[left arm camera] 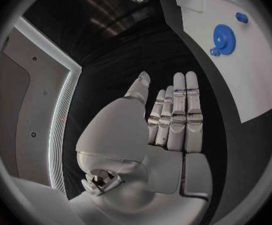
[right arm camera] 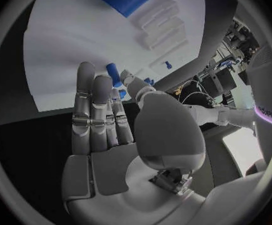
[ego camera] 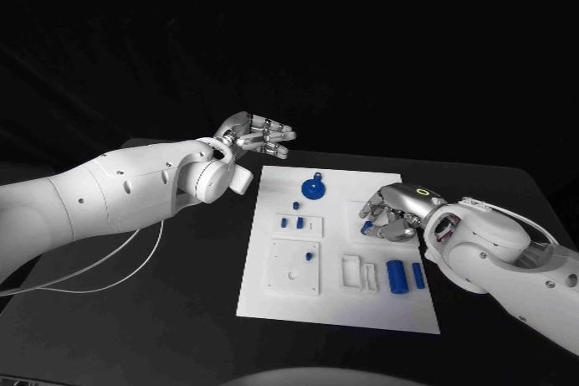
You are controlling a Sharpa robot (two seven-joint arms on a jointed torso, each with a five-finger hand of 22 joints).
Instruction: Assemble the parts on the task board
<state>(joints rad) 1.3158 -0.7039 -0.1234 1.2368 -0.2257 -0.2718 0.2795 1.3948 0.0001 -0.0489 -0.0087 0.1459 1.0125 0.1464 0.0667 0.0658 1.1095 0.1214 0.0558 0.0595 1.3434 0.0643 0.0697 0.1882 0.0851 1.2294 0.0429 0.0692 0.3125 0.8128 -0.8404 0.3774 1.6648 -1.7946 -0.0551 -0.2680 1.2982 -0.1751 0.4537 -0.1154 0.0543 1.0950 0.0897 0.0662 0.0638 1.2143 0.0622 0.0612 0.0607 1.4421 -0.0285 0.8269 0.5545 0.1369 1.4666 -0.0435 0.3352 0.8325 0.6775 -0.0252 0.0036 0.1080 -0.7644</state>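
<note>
Black table [ego camera: 145,319] under everything; white rectangular task board [ego camera: 350,306] lying flat mid-table, long side running away from the robot.

Nearest on the board: two blue cylindrical parts [ego camera: 408,276] lying side by side near the right edge, just beside an empty white slotted holder [ego camera: 357,273]. Left of the holder, a square white raised block [ego camera: 294,269] carrying one small blue peg [ego camera: 310,255]. Beyond it, a smaller white block [ego camera: 298,225] with two short blue pins [ego camera: 292,223] standing in it.

Right hand [ego camera: 396,212] over the board's right edge at mid-length, palm down, fingers held straight and close together in the wrist view [right arm camera: 98,120]. A small blue pin [right arm camera: 113,75] showing just past the fingertips in that view; same pin [ego camera: 366,228] at the hand's left side from the head camera. Touching, gripped or merely close: cannot tell.

Farther up the board: round blue toothed gear [ego camera: 314,190] with a small blue pinion [ego camera: 316,177] just beyond it, both lying well apart from either hand. Gear also seen from the left wrist [left arm camera: 223,36].

Farthest: left hand [ego camera: 256,136] raised off the board beyond its far left corner, above the table. Fingers [left arm camera: 180,115] extended, pressed side by side, thumb a little apart, holding nothing.
</note>
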